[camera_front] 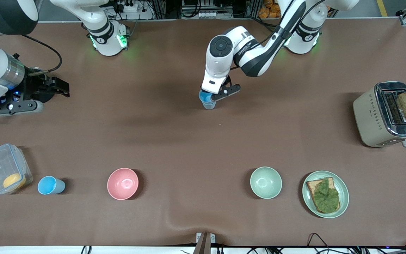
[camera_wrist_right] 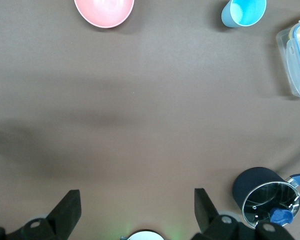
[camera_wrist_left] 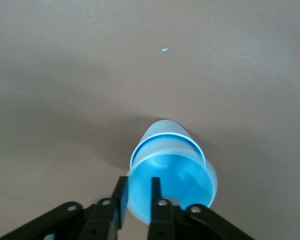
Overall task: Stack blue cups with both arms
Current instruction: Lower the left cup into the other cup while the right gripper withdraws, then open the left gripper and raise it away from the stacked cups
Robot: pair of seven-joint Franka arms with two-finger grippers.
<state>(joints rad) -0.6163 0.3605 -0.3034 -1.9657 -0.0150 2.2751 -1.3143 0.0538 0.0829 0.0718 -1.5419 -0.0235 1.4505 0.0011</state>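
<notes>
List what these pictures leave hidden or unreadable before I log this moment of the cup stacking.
- Held blue cup: front view shows little; the left tool and wrist cover it.
- Same cup, left wrist view: rim blurred; contact with the table cannot be told.
- Right tool: fingers open, tips cut by the picture's edge.
- Dark pot: contents unclear, partly cut off.
- Clear container: the yellow item inside cannot be identified.

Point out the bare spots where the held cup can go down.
Widest bare table lies between the left end effector, shut on its cup, and the row nearer the camera. There are gaps between pink bowl and green bowl. It is crowded around the free cup and box.
</notes>
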